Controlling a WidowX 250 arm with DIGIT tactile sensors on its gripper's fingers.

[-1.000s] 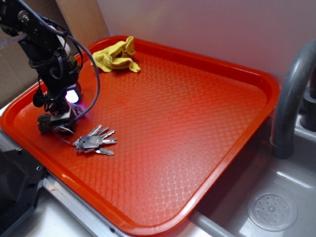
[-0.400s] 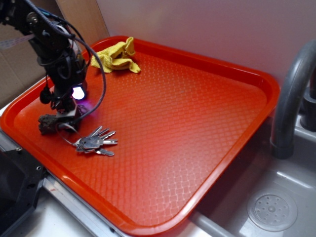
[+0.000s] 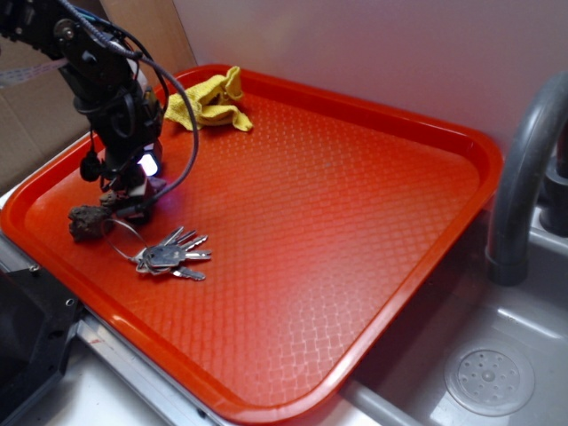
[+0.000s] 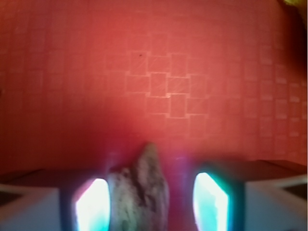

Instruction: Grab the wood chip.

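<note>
Near the red tray's (image 3: 373, 124) left edge, the wood chip (image 4: 139, 190) sits between the end effector's (image 4: 151, 199) spread, unclenched fingers; it looks light, stiff, rough and crumbly-edged, best pinched across its narrow flat sides, gently.

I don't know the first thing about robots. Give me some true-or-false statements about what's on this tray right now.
1. A wood chip sits between the tool's two fingers. True.
2. The keys lie in the sink. False: they lie on the red tray.
3. A yellow cloth lies at the tray's far corner. True.
4. Both fingers press against the chip. False: bare tray shows between the chip and one finger.
</note>
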